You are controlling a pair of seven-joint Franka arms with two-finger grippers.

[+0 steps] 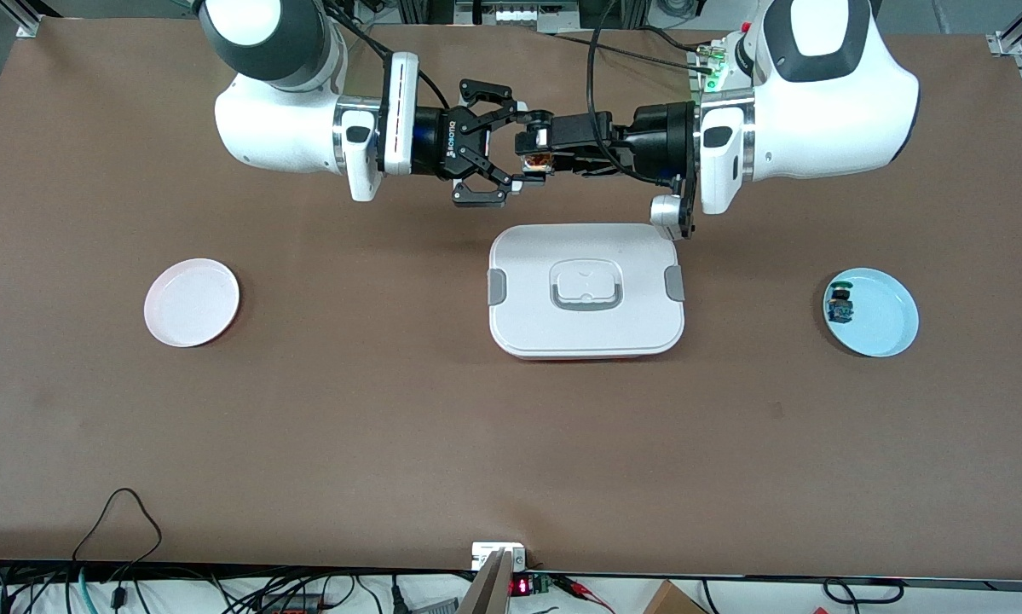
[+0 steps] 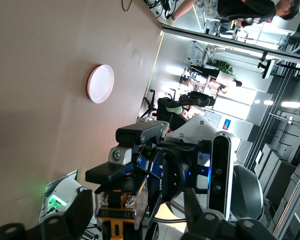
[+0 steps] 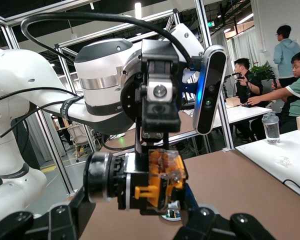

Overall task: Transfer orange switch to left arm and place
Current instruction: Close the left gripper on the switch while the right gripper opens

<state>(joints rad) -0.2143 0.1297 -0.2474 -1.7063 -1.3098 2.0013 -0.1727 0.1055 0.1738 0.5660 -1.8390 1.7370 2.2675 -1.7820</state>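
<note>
Both arms reached level toward each other in mid-air. The right gripper was clamped on the orange switch (image 1: 535,163); the left gripper (image 1: 504,141) was spread wide around it.

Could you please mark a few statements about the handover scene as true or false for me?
1. The orange switch is held up in the air by the right gripper. True.
2. The left gripper is shut on the switch. False: its fingers are spread open around it.
3. The box has its lid off. False: the lid is on, clips at both ends.
4. The pink plate holds a switch. False: nothing lies on it.
5. A green-capped switch lies on the blue plate. True.
</note>
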